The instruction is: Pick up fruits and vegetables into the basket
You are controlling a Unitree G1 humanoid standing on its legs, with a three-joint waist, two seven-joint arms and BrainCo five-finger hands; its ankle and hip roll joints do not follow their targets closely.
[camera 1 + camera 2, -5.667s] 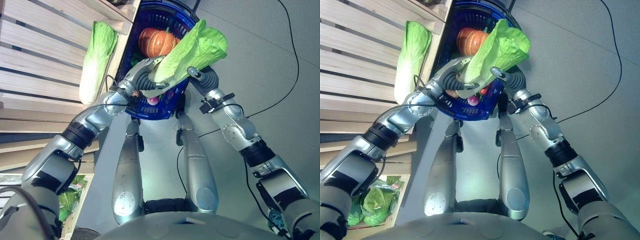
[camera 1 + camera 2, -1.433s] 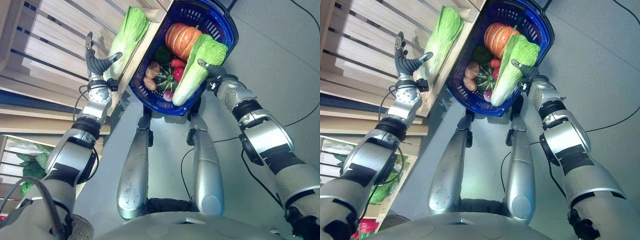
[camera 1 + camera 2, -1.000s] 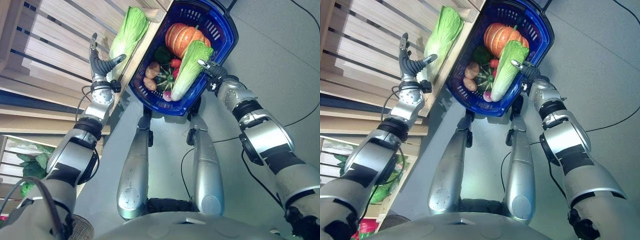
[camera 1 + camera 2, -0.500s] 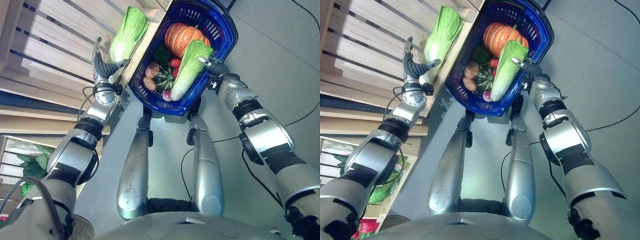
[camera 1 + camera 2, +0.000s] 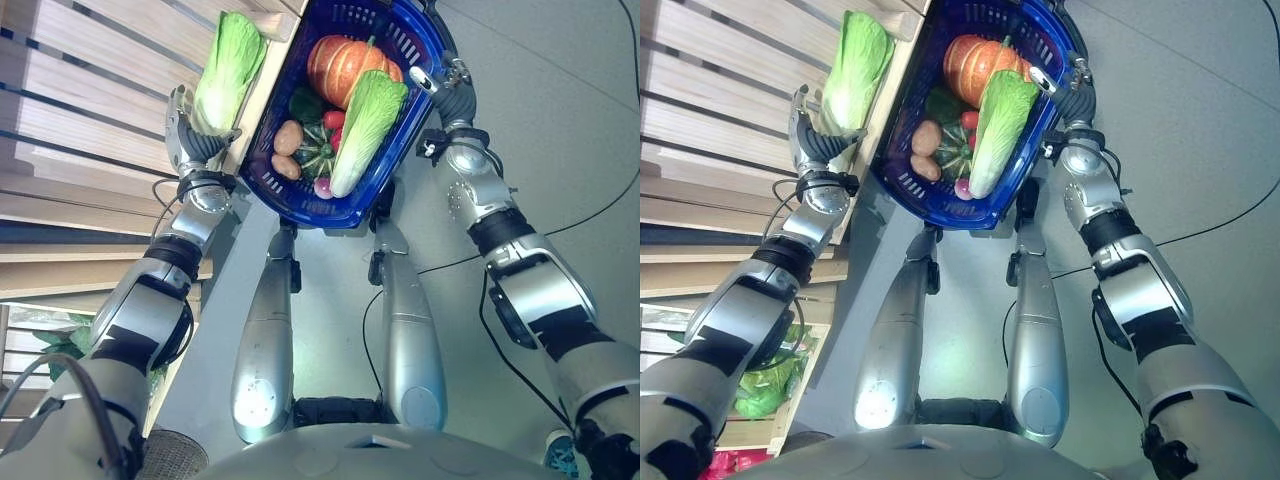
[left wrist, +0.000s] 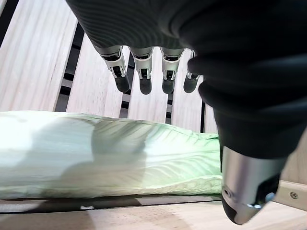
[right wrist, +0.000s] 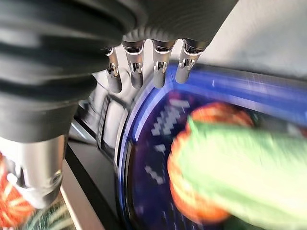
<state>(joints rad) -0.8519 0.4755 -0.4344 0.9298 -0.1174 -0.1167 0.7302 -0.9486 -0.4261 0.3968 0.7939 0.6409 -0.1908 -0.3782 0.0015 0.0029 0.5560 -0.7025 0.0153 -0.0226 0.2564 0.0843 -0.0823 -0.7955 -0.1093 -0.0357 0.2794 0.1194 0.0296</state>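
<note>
- Basket (image 5: pixel 425 75): blue plastic, standing on the floor beside the slatted wooden shelf (image 5: pixel 90 110). It already carries a pumpkin (image 5: pixel 335 65), one napa cabbage (image 5: pixel 368 120) lying lengthwise, potatoes (image 5: pixel 287 135) and smaller produce I cannot name with certainty.
- Second napa cabbage (image 5: pixel 225 70): lies on the shelf slats, close to the shelf edge nearest the basket. I read this as the next item to collect.
- Handling judgement: the cabbage looks long, fairly light and soft at the leafy end, firmer at the pale stem end. I would take hold around the thick lower half, fingers on one side and thumb on the other, to avoid crushing or tearing leaves. The smooth ribs may slip under a shallow pinch.
- My left hand (image 6: pixel 144 76): spread wide, fingers straight, poised just above the shelf cabbage, holding nothing.
- My right hand (image 7: pixel 144 67): fingers straight and relaxed, empty, at the far rim of the basket, beside the cabbage inside.
</note>
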